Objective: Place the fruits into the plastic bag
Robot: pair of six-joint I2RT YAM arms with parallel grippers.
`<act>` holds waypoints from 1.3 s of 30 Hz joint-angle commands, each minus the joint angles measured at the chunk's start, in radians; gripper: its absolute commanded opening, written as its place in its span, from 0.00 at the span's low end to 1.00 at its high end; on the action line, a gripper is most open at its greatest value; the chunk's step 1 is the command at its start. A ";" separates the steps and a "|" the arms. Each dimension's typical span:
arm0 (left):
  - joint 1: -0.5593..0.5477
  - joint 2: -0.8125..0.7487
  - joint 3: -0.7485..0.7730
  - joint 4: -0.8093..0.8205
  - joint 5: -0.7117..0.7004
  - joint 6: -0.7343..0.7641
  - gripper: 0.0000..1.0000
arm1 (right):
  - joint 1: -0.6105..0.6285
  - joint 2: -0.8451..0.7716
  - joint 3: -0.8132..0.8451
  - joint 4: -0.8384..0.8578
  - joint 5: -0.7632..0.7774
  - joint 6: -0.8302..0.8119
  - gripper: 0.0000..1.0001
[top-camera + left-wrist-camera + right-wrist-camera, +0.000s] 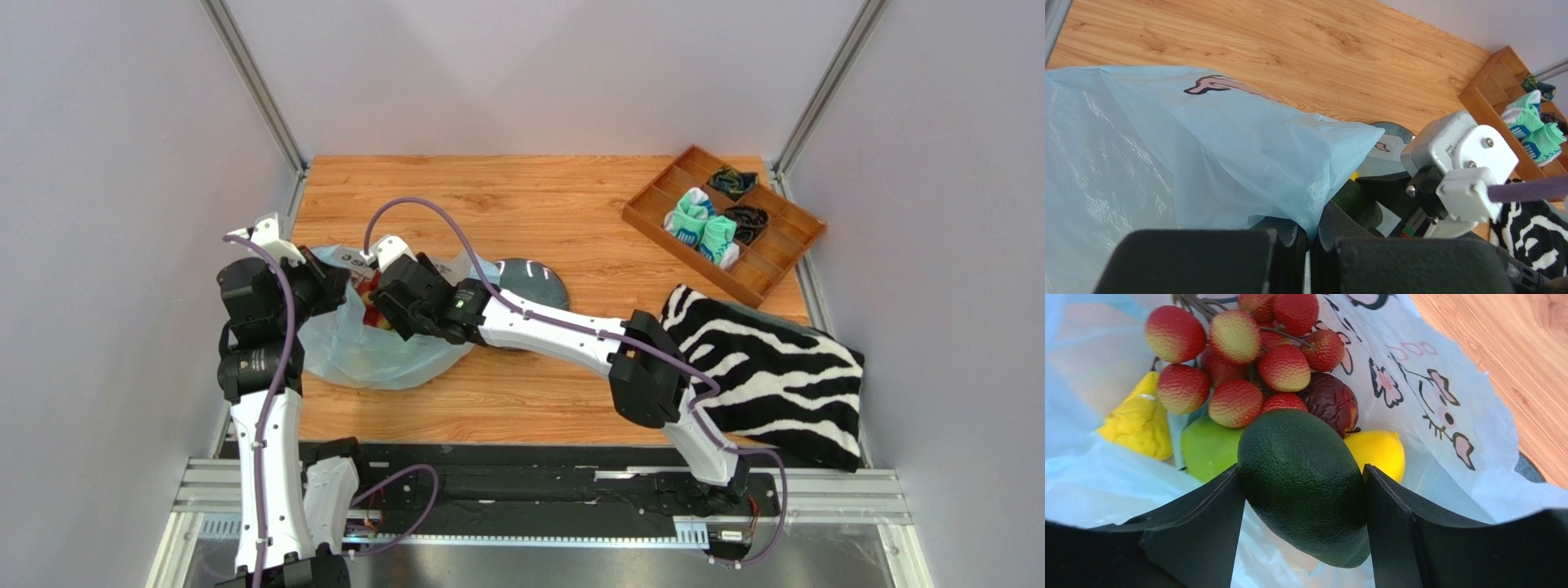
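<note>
The pale blue plastic bag [368, 353] lies at the table's left, and its mouth is held up by my left gripper [1313, 240], shut on the bag's edge [1324, 184]. My right gripper [1303, 471] reaches into that mouth, shut on a dark green fruit [1309, 502] that hangs just above the bag's contents. Inside the bag [1438, 410] lie a bunch of small red fruits [1235, 355], a dark red-purple fruit [1332, 401], a yellow lemon [1381, 453], a bright green apple [1206, 448] and a yellow pear [1137, 424]. From above, both grippers meet at the bag opening [368, 294].
A dark round plate [542, 284] sits just right of the bag, partly under it. A zebra-striped cloth [773, 368] lies at the right front. A wooden divided tray [775, 251] holding socks stands at the back right corner.
</note>
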 commanded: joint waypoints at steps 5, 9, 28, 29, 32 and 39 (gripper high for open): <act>0.007 -0.007 -0.002 0.034 0.013 -0.006 0.00 | -0.036 0.053 0.103 0.006 0.020 0.033 0.51; 0.007 -0.007 -0.002 0.034 0.015 -0.006 0.00 | -0.048 0.064 0.117 0.000 -0.016 0.038 0.73; 0.009 -0.001 -0.001 0.034 0.013 -0.004 0.00 | -0.011 -0.389 -0.164 0.147 -0.238 0.055 0.86; 0.009 -0.001 -0.001 0.033 0.013 -0.006 0.00 | -0.011 -0.433 -0.197 0.165 -0.250 0.056 0.86; 0.010 -0.001 -0.001 0.033 0.013 -0.002 0.00 | -0.017 -0.570 -0.317 0.187 -0.209 0.053 0.87; 0.013 0.002 -0.001 0.033 0.013 -0.006 0.00 | -0.163 -0.712 -0.626 0.234 -0.251 0.195 0.86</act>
